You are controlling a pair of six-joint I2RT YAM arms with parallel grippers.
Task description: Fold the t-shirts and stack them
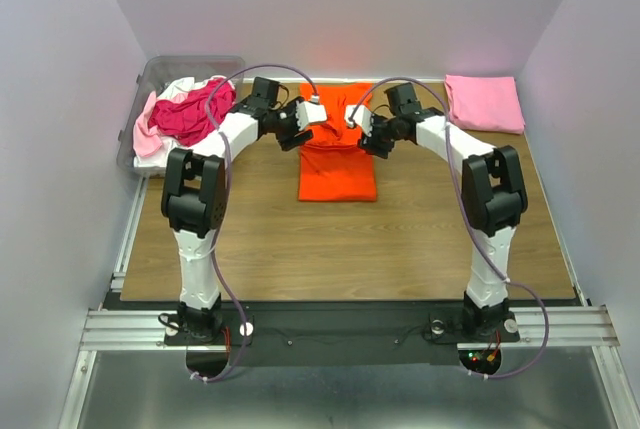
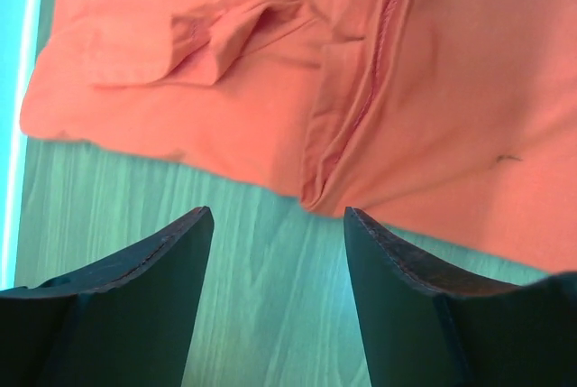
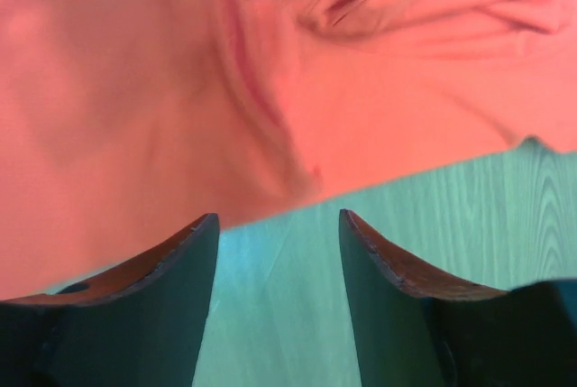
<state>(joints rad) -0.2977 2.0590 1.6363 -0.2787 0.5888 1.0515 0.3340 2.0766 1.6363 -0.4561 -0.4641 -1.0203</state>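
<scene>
Bright orange short-sleeved cloth t-shirt (image 1: 338, 174) lies folded into a narrow upright rectangle on the wood-grain table (image 1: 350, 249), centre of the far half, its far part partly hidden behind the two wrists. Left gripper (image 1: 300, 129) sits at the shirt's left edge, right gripper (image 1: 372, 134) at its right edge, the two arms arching in from either side and facing one another across the cloth. Left wrist view: left gripper (image 2: 275, 216) has its dark fingers (image 2: 162, 261) spread, jaws parted and gripping nothing, bare table (image 2: 270, 315) showing between them. The orange shirt (image 2: 270, 71) fills the upper frame, its edge just beyond the fingertips, with a folded-in sleeve and a long crease running down the fabric. Right wrist view much the same: right gripper (image 3: 278, 217) with fingers (image 3: 388, 270) apart, jaws likewise parted and empty, table surface (image 3: 275, 315) between them. The orange shirt (image 3: 180, 71) lies just ahead of the tips, its edge slanting across the frame, rumpled near the top. Neither set of fingers can be seen touching the cloth. Light pink t-shirt (image 1: 484, 102), folded flat, sits in the far right corner of the table, well apart from the orange one. Clear plastic bin (image 1: 190, 62) stands at the far left corner, holding a loose heap: crimson shirt (image 1: 190, 114) on top, pale pink shirt (image 1: 145, 131) spilling over the left side, white cloth (image 1: 178, 89) behind and beneath.
</scene>
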